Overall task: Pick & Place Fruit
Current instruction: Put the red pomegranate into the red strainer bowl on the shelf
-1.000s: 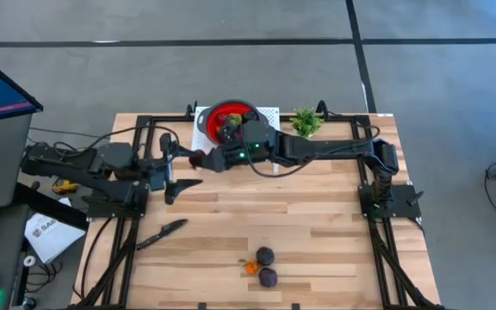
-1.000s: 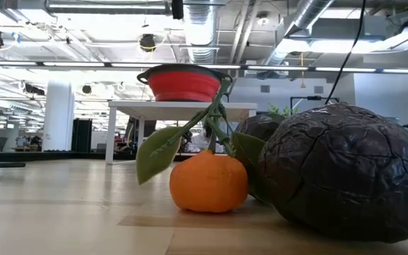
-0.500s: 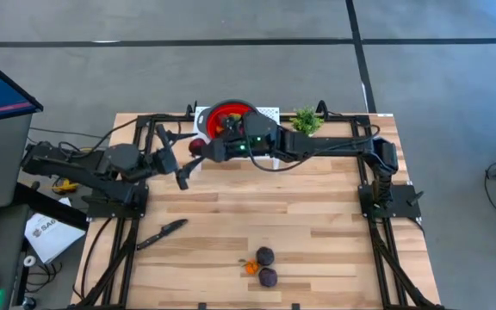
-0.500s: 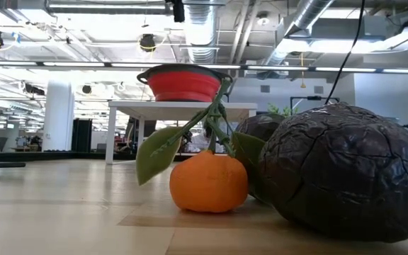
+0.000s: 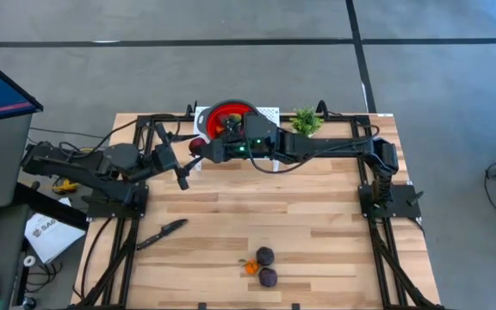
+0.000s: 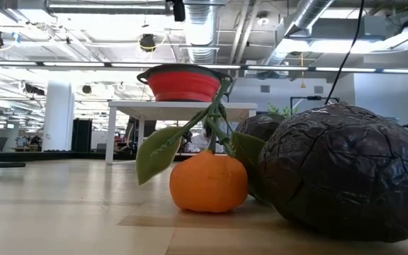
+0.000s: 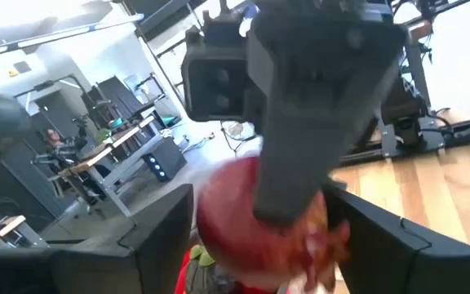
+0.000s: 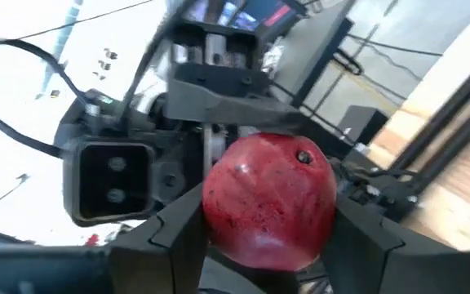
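Right claw (image 8: 269,237) grips a red fruit (image 8: 269,212) beside the red bowl (image 5: 231,114); left claw (image 5: 182,165), spread open, faces it nearby.

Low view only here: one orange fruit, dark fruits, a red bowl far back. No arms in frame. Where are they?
Observer: Both are at the far side of the table, meeting just left of the red bowl.
Operator: Is either one holding anything?
Observer: The right gripper is shut on a red fruit.
Operator: And the left one?
Observer: The left gripper faces that fruit at close range. I cannot tell whether it has a grip.
Operator: Anything else on the table that I can't see?
Observer: A black knife lies near the left edge, apart from the fruit in your view.
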`<state>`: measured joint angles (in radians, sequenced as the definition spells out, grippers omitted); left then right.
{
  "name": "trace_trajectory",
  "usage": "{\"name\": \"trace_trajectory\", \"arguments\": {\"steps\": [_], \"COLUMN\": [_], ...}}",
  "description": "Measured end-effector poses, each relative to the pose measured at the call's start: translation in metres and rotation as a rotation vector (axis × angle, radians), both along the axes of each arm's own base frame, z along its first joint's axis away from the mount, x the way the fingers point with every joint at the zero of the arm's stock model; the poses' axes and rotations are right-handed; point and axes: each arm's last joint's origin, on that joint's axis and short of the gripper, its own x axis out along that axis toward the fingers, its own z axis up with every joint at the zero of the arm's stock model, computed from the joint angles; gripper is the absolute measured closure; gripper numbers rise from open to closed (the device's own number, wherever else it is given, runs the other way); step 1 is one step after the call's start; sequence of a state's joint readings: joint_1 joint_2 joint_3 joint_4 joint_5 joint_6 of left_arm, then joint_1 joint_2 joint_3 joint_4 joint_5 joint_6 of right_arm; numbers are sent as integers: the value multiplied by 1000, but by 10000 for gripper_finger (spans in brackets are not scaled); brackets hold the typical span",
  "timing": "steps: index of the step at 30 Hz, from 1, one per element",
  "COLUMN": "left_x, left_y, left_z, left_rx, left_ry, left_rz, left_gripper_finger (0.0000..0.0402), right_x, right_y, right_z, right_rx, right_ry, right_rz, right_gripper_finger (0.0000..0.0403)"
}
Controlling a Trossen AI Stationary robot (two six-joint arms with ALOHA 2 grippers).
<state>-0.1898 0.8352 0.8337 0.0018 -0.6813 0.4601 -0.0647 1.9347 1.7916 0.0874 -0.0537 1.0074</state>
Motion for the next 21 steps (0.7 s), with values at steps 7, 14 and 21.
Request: {"name": "trace_trajectory", "arguments": {"steps": [7, 14, 21], "left_x": [0, 0, 0], "left_y": [0, 0, -1], "left_z": [1, 1, 0], "left_rx": [-8, -52, -80], "left_ry": [-10, -34, -44], "left_rz": [0, 0, -6], "left_gripper_finger": [147, 177, 222], "right_x": [0, 0, 1], "right_y": [4, 7, 7], "right_z": [-1, -1, -1], "right_rx": [-26, -42, -68], "right_ry": [8, 4, 6], "right_rz": [-40, -35, -34], "right_gripper_finger": [211, 211, 211]}}
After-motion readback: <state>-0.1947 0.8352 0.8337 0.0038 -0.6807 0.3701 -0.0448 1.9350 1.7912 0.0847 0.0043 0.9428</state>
